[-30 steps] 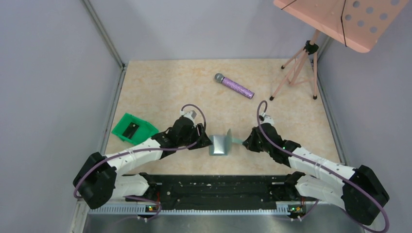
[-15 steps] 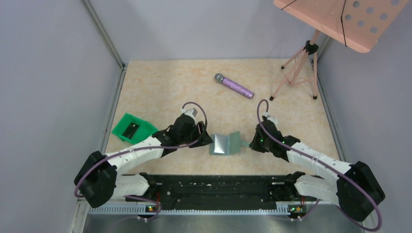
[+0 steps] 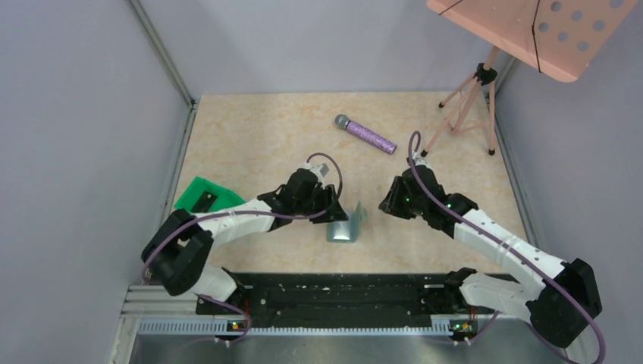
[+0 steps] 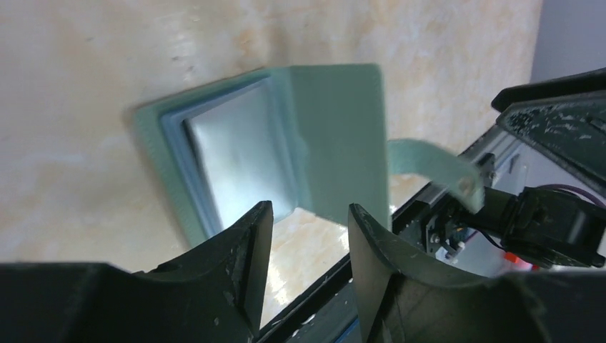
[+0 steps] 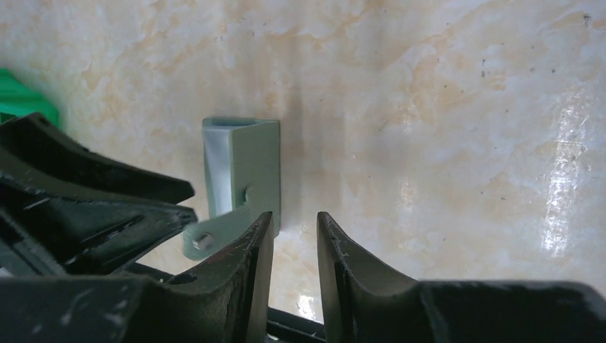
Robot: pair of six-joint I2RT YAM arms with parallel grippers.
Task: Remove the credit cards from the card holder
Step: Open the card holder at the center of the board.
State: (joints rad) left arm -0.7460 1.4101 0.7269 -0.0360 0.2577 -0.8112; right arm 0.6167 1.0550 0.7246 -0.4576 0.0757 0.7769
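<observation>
Grippers, two. The left gripper (image 3: 337, 212) has its fingers spread with nothing between them. The right gripper (image 3: 385, 205) has its fingers a narrow gap apart, also pinching nothing.

We count one card holder (image 3: 345, 227), at 6 o'clock on the table (image 3: 258, 136), between the two grippers. The left gripper is just beside it and the right one stands apart at its 2 o'clock. It is a flat grey-green rectangle, matte outside. One half lies flat and the other is raised at an angle. The inner panel is pale blue-grey with a sheen. One strap (image 4: 429, 161) with a small metal snap juts from the raised half.

We count one credit card (image 3: 205, 202), thin, dark and rectangular, lying in one bright green open box at 8 o'clock. We cannot tell whether any cards sit inside the holder.

One purple glittery microphone (image 3: 365, 134) with a grey head lies at 12 o'clock. One pink perforated music stand (image 3: 531, 30) stands at 2 o'clock. The tabletop is glossy beige marbling.
</observation>
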